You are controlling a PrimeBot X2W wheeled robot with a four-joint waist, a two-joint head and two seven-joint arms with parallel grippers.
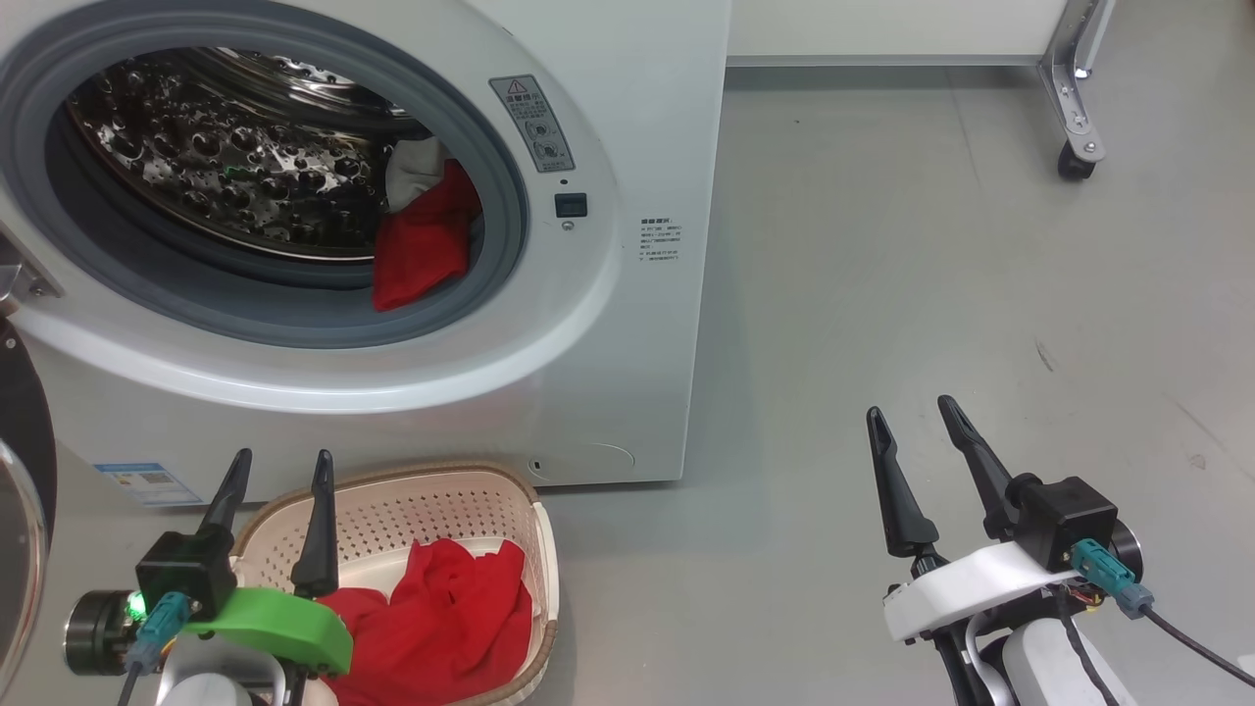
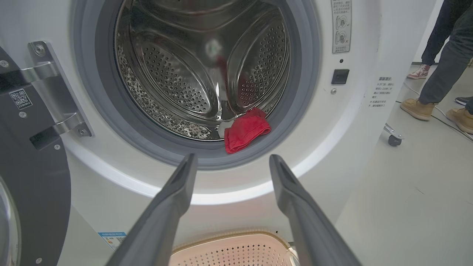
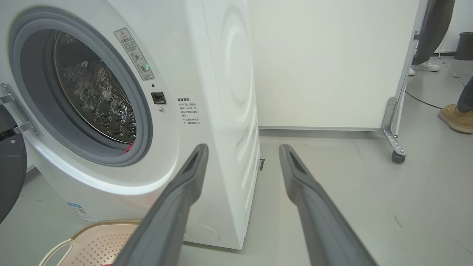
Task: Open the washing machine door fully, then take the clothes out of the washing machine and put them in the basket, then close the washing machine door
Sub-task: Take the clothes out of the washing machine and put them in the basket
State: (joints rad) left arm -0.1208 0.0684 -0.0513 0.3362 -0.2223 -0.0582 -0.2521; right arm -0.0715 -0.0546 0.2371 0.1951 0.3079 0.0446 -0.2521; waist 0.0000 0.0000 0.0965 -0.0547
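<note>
The clothes [image 1: 441, 608] are red and greyish white, the perforated basket [image 1: 412, 510] cream, the washing machine [image 1: 627, 373] white, its dimpled drum [image 1: 196, 157] steel.

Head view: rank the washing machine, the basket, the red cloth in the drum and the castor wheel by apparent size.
1. washing machine
2. basket
3. red cloth in the drum
4. castor wheel, smallest, though it is farthest from the camera

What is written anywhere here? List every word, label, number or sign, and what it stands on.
Nothing can be quoted; everything is too small or blurred.
Grey warning label with a red triangle sign, on the washing machine front: unreadable.
Printed text block right of it: unreadable.
Blue label, lower front: unreadable.
QR sticker on the washing machine door: no readable words.
</note>
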